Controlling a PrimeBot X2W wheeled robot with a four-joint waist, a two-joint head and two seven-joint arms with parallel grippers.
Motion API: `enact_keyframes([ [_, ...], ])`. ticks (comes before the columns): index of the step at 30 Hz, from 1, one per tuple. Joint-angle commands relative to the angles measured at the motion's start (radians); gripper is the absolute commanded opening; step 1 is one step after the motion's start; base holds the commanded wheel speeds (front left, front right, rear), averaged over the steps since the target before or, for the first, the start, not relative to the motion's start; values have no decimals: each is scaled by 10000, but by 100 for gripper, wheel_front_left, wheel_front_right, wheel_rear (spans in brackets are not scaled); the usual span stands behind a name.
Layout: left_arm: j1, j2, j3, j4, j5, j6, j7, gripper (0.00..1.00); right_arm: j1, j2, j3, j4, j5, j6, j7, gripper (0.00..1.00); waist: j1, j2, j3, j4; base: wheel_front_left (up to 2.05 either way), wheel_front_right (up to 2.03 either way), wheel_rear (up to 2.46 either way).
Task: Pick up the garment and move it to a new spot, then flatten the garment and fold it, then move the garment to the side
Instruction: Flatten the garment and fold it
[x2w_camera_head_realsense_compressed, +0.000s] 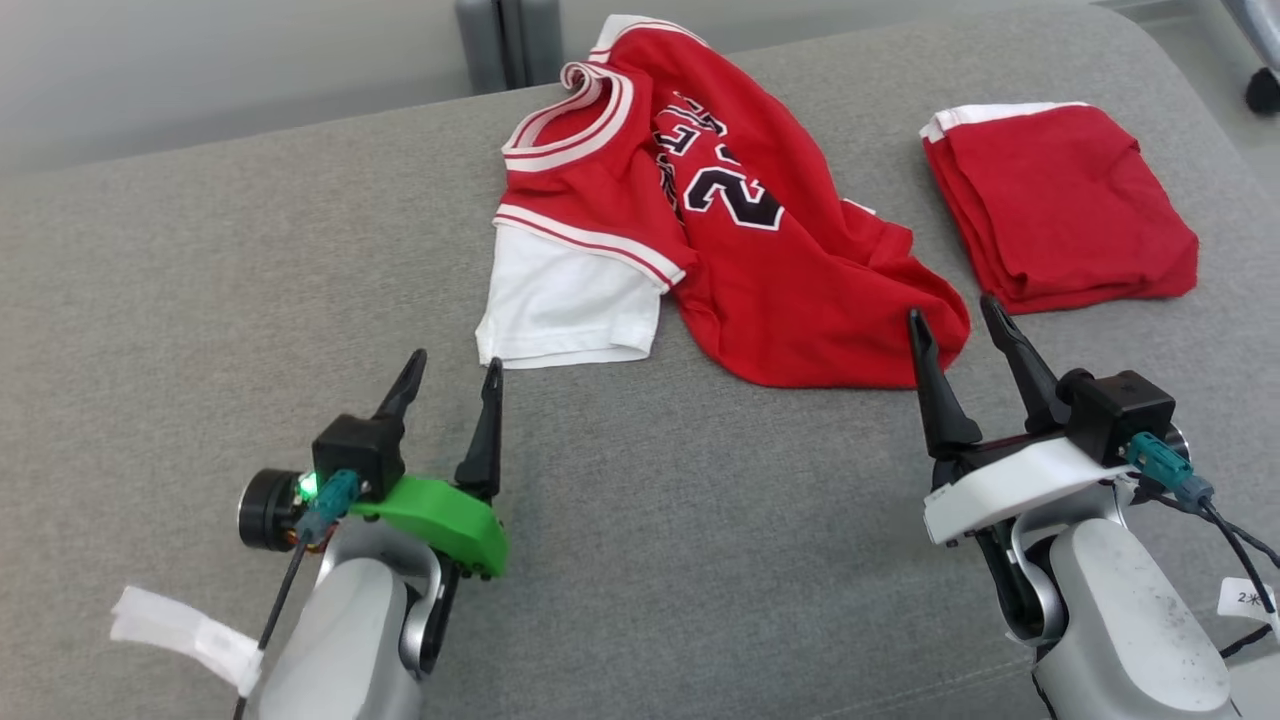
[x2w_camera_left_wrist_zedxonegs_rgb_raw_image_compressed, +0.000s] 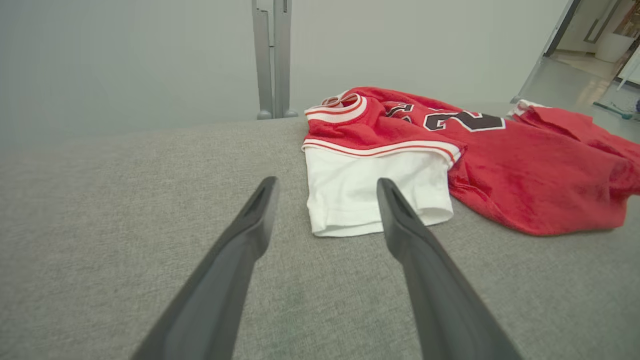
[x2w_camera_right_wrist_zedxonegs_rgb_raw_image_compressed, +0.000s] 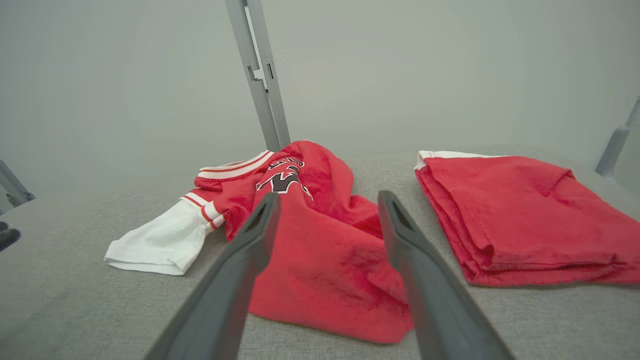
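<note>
Head view showed the left gripper (x2w_camera_head_realsense_compressed: 455, 360) and right gripper (x2w_camera_head_realsense_compressed: 952, 308) nearest, both spread wide and empty over the grey cushion (x2w_camera_head_realsense_compressed: 200, 300). Just beyond them lay the rumpled red jersey (x2w_camera_head_realsense_compressed: 740, 250), its white sleeve toward the left gripper. A folded red cloth (x2w_camera_head_realsense_compressed: 1060, 200) sat apart on its right.
</note>
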Motion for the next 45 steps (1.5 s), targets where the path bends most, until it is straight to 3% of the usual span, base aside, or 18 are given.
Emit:
enact_keyframes([
  [1,-581,117,52,454,69,177,119,100,-123,34,-44,-70,-61,-7,-27,100,0,0,389,-672,0,0,0],
  [7,-1952,354,97,2554,265,409,614,100,-147,164,-126,-145,-93,-7,-28,100,0,0,786,-1406,0,0,0],
  [14,-2720,531,-67,4160,372,432,739,100,-8,275,-379,-225,-163,-7,-28,100,0,0,948,-1709,0,0,0],
  [15,-2788,508,-86,4303,334,374,737,81,2,274,-409,-228,-175,-7,-28,100,0,0,945,-1706,0,0,0],
  [16,-2854,474,-119,4443,294,308,679,0,6,276,-458,-231,-186,-7,-28,100,0,0,935,-1682,0,0,0],
  [21,-3012,373,-110,4636,149,252,204,0,45,293,-488,-98,-341,-7,-27,100,0,0,770,-1427,0,0,0],
  [25,-3004,328,304,4125,-185,465,-63,0,107,263,-448,99,-470,-7,-28,100,0,0,572,-1103,0,0,0],
  [36,-1185,790,2245,426,-160,1035,-86,0,228,201,-378,621,-568,-7,-28,100,0,0,73,33,0,0,0],
  [45,180,423,3191,-399,-54,1008,-90,0,294,171,-270,1017,-470,-7,-28,100,0,0,-275,820,0,0,0],
])
